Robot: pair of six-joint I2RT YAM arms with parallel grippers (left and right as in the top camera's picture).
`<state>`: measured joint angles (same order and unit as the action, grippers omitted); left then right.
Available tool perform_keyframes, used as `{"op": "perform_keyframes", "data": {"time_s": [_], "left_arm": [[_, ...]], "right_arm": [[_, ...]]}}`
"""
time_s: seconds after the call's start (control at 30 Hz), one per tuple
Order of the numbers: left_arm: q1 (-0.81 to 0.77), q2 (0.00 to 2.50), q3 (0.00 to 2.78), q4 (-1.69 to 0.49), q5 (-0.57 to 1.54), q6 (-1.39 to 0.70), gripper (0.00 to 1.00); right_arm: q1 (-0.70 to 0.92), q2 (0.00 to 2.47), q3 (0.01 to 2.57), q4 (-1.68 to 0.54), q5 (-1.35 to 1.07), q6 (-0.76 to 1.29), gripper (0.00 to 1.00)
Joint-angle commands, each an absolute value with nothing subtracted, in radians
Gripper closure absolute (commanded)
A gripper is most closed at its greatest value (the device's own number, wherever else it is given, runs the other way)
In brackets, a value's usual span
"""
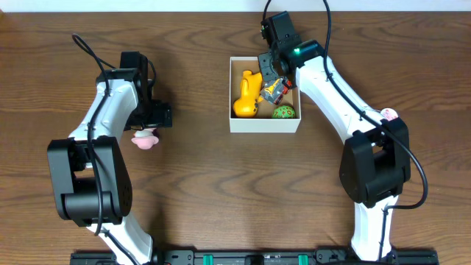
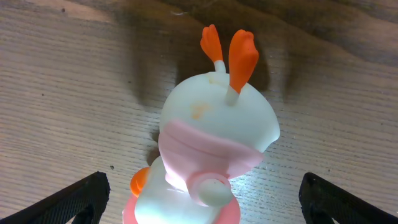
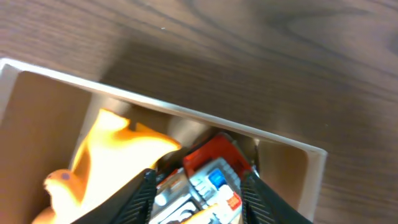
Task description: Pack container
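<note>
The square white cardboard container (image 1: 265,126) sits at the table's (image 1: 206,191) one o'clock; the right jaws straddle a red-grey plastic toy (image 3: 211,171) inside — grip unclear. The left jaws, spread wide, hover over the pink-white orange-horned toy (image 2: 211,149) — container at its two o'clock.

Overhead view: even bright light, sharp, soft shadows on wooden table (image 1: 199,184). Left wrist view: white-and-pink toy (image 2: 211,137) glaring, overexposed (shadow behind it). Right wrist view: blurred, container (image 3: 186,115) rim soft.

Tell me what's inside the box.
A yellow toy, a green ball and a red-grey toy between the fingers of the right tool. The arm hides one corner of the box.
</note>
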<state>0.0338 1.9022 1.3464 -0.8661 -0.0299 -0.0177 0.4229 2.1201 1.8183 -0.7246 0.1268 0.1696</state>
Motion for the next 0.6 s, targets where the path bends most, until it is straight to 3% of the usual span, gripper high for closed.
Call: {"op": "perform_keyframes", "data": {"time_s": [0.0,0.2,0.37,0.57], "left_arm": [[0.036,1.909,1.342,-0.869,-0.035,-0.004,0.02],[0.036,1.909,1.342,-0.869,-0.035,-0.004,0.02],[0.036,1.909,1.342,-0.869,-0.035,-0.004,0.02],[0.036,1.909,1.342,-0.869,-0.035,-0.004,0.02]], "right_arm": [[0.413,2.081,1.846,-0.726,0.096,0.159,0.59],[0.413,2.072,1.845,-0.752,0.070,0.149,0.67],[0.414,2.073,1.845,-0.751,-0.039,0.148,0.90],[0.414,2.073,1.845,-0.799,-0.141,0.148,0.94]]}}
